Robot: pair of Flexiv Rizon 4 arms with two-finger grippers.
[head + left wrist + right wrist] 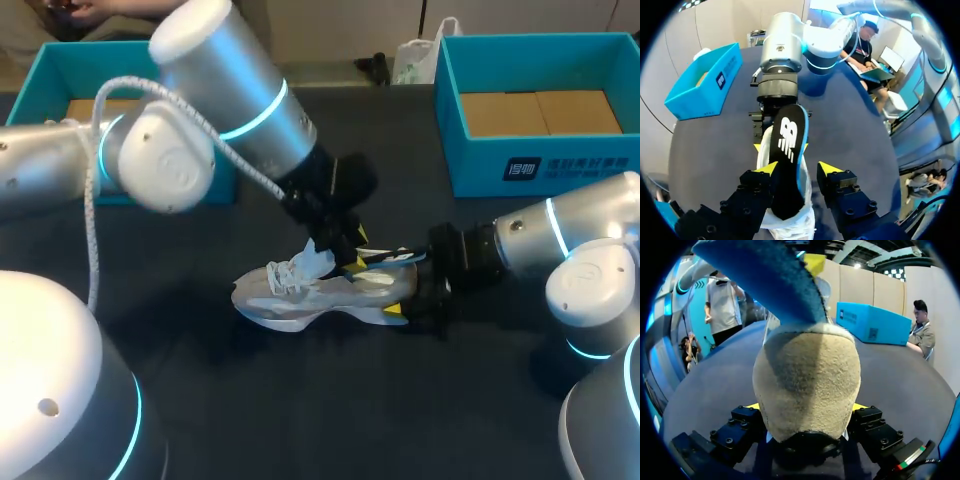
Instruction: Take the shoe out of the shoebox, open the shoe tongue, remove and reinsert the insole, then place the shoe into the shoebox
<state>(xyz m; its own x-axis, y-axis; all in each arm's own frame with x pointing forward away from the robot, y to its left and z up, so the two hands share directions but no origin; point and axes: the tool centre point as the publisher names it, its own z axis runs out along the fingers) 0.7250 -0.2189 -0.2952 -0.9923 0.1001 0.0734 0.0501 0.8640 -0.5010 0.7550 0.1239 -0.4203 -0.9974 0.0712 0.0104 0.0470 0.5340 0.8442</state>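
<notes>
A white and grey shoe (310, 292) stands on its sole on the dark table (300, 400). My right gripper (408, 295) is shut on its tan heel (807, 380), a yellow tip on each side. A black insole (787, 160) with a blue underside (765, 275) sticks up out of the shoe's opening. My left gripper (799, 170) hangs over the shoe (790, 225) with the insole between its fingers. Its jaws stand apart, and a gap shows between the insole and one fingertip (830, 167). In the head view the left gripper (345, 252) sits over the shoe's opening.
A blue shoebox (540, 160) with a cardboard floor stands at the back right; another blue shoebox (60, 75) is at the back left, partly behind my left arm. A white bag (415, 60) lies at the far edge.
</notes>
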